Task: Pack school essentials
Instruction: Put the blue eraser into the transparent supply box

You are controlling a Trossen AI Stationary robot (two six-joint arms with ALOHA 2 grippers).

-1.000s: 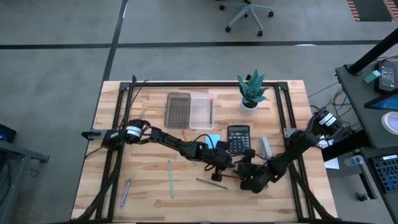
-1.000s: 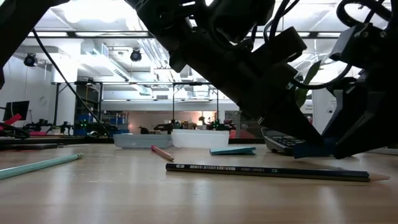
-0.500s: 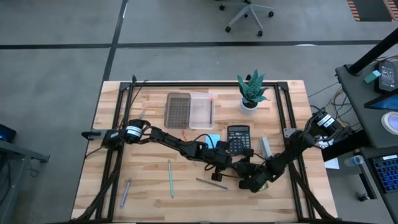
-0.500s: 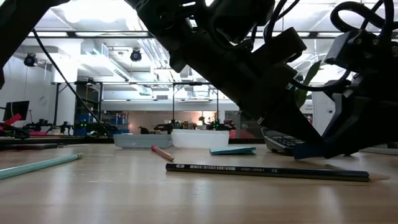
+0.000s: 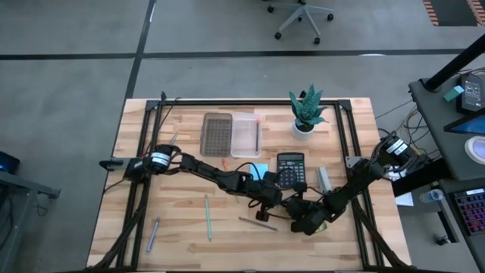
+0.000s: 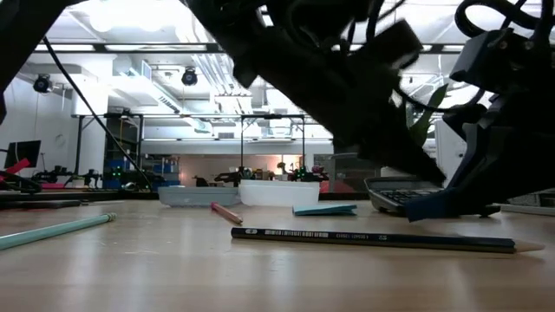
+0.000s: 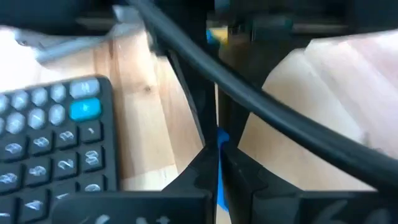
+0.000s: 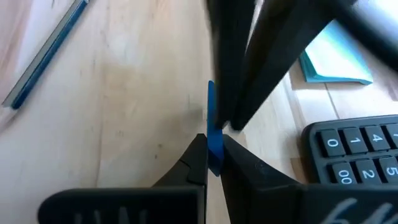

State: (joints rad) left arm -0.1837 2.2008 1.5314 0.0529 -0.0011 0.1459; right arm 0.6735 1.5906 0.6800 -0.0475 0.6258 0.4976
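A thin blue eraser (image 8: 214, 140) is pinched between the narrowed fingers of the right gripper (image 8: 214, 163) and, from the opposite side, clamped by the left gripper (image 7: 217, 177). The two grippers are met just near of the calculator (image 5: 290, 169), right of the table's centre. A dark pencil (image 6: 377, 240) is seen lying on the wooden table (image 5: 182, 227) just left of them, and a light-blue sticky pad (image 8: 336, 59) left of the calculator.

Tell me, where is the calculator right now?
In the high view the calculator lies right of the table's middle, between the light-blue sticky pad and the grey eraser-like block, below the potted plant.
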